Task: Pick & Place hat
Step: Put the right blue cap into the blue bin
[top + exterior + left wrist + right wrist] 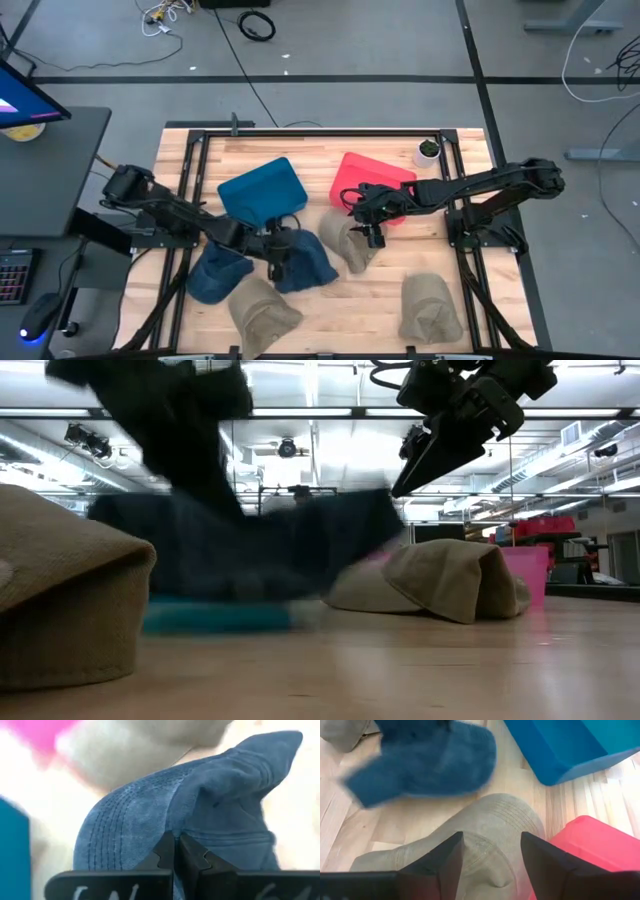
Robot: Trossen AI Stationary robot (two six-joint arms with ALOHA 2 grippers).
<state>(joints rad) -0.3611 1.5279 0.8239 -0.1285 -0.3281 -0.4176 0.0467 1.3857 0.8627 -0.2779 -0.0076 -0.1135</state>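
1. The left end effector (pixel 277 252) is pressed together, pinching a blue hat (pixel 303 262) near the blue bin (pixel 262 190).
2. The right end effector (pixel 372 235) hovers spread above a tan hat (pixel 345 243) beside the red bin (pixel 372 176).
3. Both bins look empty; four hats lie on the desk (pixel 350 300), so most sorting remains.
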